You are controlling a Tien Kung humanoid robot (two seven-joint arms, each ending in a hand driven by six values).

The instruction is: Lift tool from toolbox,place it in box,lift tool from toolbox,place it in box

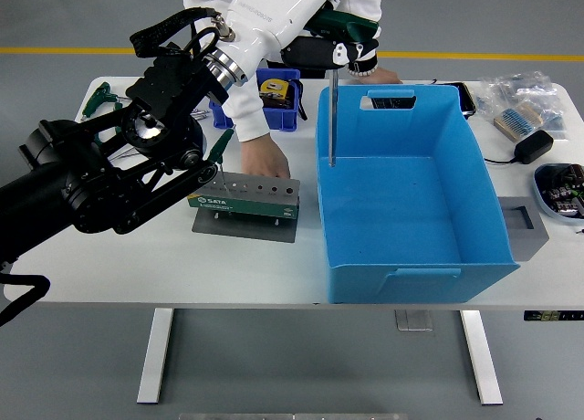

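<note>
The left hand (315, 32), fingers clamped on the green handle, hangs a T-handle tool (334, 91) at the blue box's (411, 196) eleven o'clock; stiff, probably light, best gripped there.

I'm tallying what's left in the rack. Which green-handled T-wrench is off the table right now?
The T-wrench in the left hand, its shaft hanging upright over the blue box. One wrench stands in the rack; others lie on the table.

Blue box (411, 192), green-handled tool (339, 46), white table (255, 265)
</note>
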